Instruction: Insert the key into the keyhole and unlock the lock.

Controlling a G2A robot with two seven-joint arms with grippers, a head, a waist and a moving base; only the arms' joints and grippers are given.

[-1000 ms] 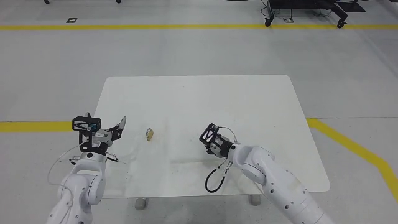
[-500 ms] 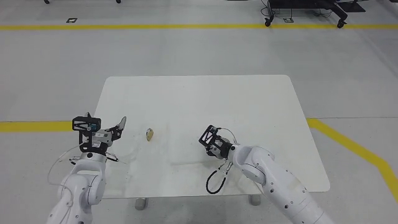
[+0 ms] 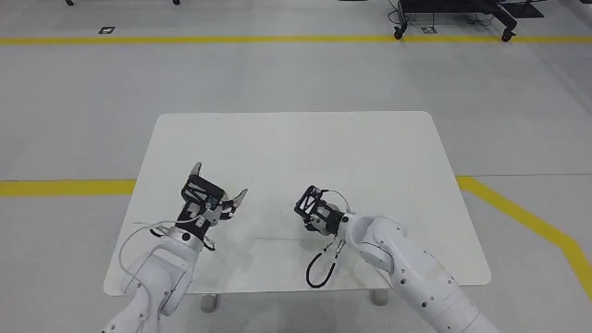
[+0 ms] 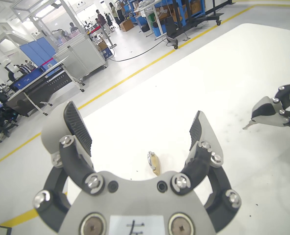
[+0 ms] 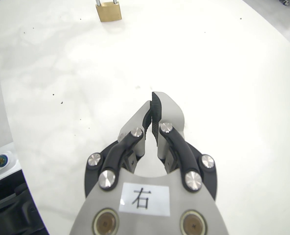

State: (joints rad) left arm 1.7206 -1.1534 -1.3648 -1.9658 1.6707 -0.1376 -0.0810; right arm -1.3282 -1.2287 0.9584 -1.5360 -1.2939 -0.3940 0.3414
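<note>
Where the brass padlock [image 5: 108,8] stands upright on the white table [image 5: 208,62], its silver shackle is closed and points up, and open tabletop separates the padlock from the right gripper. In the left wrist view the padlock [image 4: 154,162] sits low between the fingers of the left gripper [image 4: 136,113], near the palm. The jaws are spread wide to either side of it and neither ribbed pad touches the brass. From above, the left gripper [image 3: 219,182] is over the near left part of the table [image 3: 370,148], with its fingers splayed.

The key [image 4: 247,125] is pinched in the right gripper [image 4: 269,116]. Only its thin metal tip pokes out past the fingertips, angled down towards the tabletop, and whether it touches the surface cannot be told. In the right wrist view the jaws are clenched, pad against pad. From above, the right gripper [image 3: 305,208] is near the middle of the table's near half, to the right of the left gripper and apart from it.

A black cable [image 3: 319,273] loops beside the right forearm. A yellow floor line [image 3: 277,39] runs across the floor beyond the table.
</note>
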